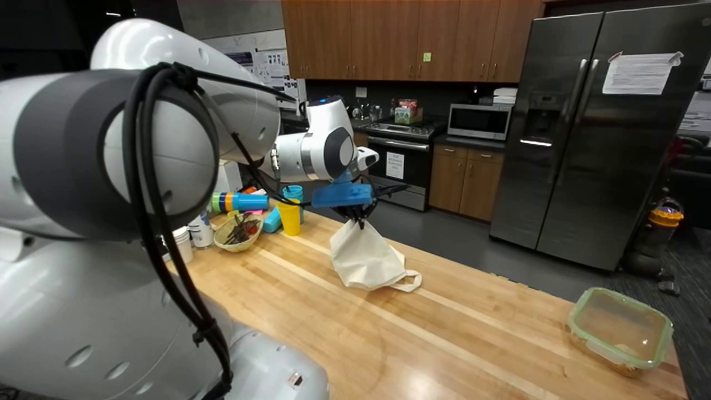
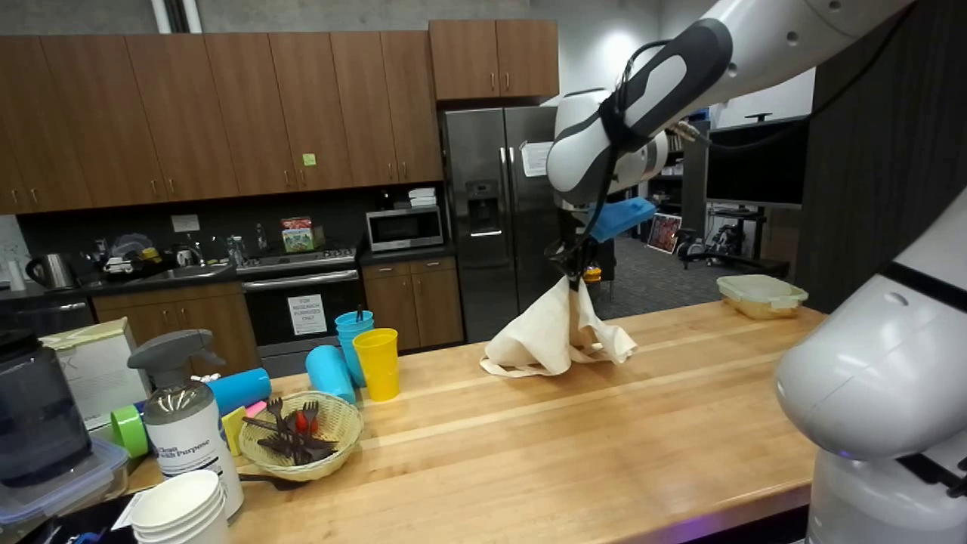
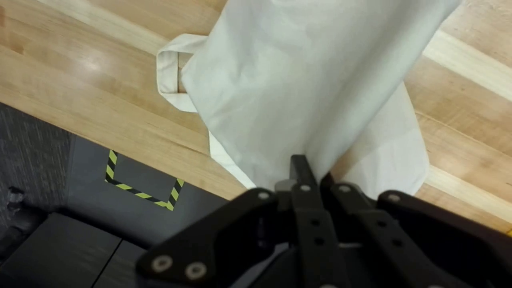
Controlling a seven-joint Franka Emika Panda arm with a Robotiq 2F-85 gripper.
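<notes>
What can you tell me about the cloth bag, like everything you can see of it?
The cloth bag is cream, plain on the sides that show, and looks like cotton or canvas. The gripper is closed on a pinch of it, so it stands in a peak with soft folds below. Its lower part rests on the wooden table, and a flat strap loops out at one side. Whether anything is inside cannot be seen.

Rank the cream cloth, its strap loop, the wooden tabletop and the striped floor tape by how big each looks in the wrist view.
1. Wooden tabletop
2. Cream cloth
3. Strap loop
4. Striped floor tape; it also lies farther from the camera.
</notes>
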